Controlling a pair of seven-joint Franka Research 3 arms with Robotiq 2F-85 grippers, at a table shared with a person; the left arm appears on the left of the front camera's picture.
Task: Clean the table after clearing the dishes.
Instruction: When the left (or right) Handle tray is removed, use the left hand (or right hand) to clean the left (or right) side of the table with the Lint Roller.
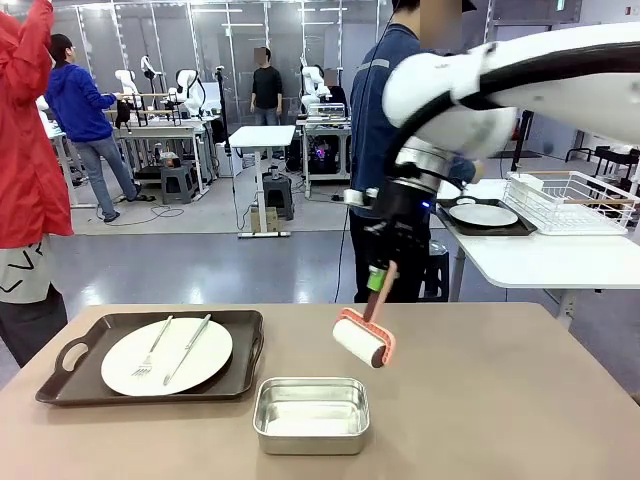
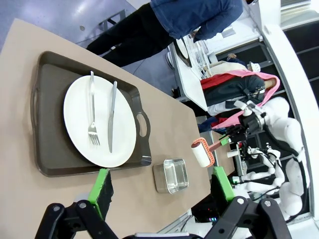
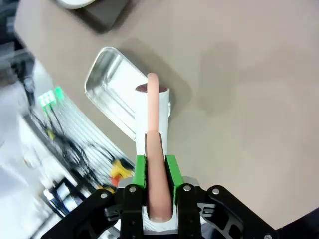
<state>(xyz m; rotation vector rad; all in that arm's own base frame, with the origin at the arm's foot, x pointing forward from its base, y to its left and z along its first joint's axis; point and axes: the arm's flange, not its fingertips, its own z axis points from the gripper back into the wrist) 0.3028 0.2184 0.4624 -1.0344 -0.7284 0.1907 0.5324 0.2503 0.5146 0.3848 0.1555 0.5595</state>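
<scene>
1. The right fingers (image 3: 140, 172) are pressed tight on the salmon-pink handle of a lint roller (image 1: 365, 340), one green pad on each side of the handle.
2. The roller hangs handle-up from that grip, with its white roll at the bottom. It sits over the middle of the tan desk (image 1: 480, 400), just beyond the far right corner of a steel pan (image 1: 311, 413). Whether the roll touches the desk top cannot be told.
3. The left fingers (image 2: 102, 185) are spread wide, hold nothing and touch nothing. They are raised above the near edge of the desk.
4. A dark brown tray (image 1: 90, 330) lies on the left part of the desk, just left of the pan. It carries a white plate (image 1: 215, 350).
5. A fork (image 1: 153, 349) and a knife (image 1: 188, 348) lie side by side on that plate, the fork to the left.
6. A second plate (image 1: 483, 214) sits on a second tray (image 1: 510, 232) on a white table (image 1: 540, 260) at the far right, well apart from the desk.
7. A person (image 1: 375, 110) in dark blue stands beyond the desk's far edge.
</scene>
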